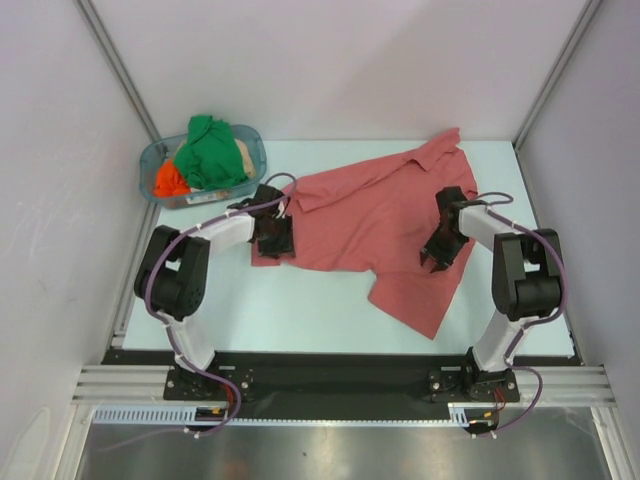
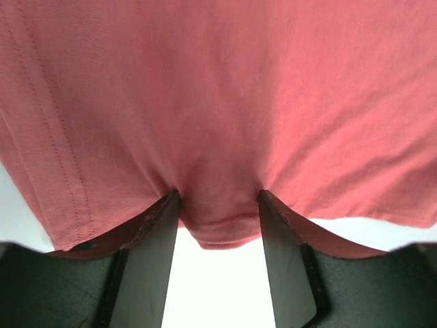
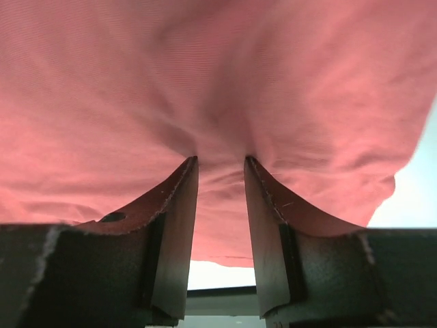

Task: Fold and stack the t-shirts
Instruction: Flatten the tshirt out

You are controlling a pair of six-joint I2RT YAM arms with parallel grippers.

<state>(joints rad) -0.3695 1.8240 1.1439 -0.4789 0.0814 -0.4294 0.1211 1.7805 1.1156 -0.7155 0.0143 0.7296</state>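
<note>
1. Red shirt [image 1: 385, 215]: soft knit cloth in salmon red, matte and finely ribbed up close. It lies spread on the pale table [image 1: 300, 310], rumpled, with creases running across the middle.
2. Its outline is uneven. One part reaches toward the far right corner, another flap hangs toward the near edge on the right, and the left edge sits bunched.
3. Left wrist view: the red shirt [image 2: 218, 89] fills the frame. A hem [image 2: 68, 137] with two rows of stitching runs down its left side.
4. Left gripper [image 1: 275, 235] [image 2: 218, 198] is at the shirt's left edge. Its flat dark fingers [image 2: 153, 260] are parted around a puckered fold, with cloth draped over both tips.
5. Right gripper [image 1: 440, 245] [image 3: 220, 160] is on the shirt's right part. Its dark fingers [image 3: 174, 232], worn pale along the edges, stand apart over the red shirt [image 3: 205, 75], and tight wrinkles fan out from the tips.
6. A clear blue-tinted plastic tub [image 1: 150, 160] with rounded corners stands at the far left of the table, just beyond the left gripper.
7. In the tub, a green shirt [image 1: 210, 150] is heaped on top in a crumpled mound. An orange shirt [image 1: 170, 182] shows at the near left, and a beige shirt [image 1: 243, 155] peeks out on the right.
</note>
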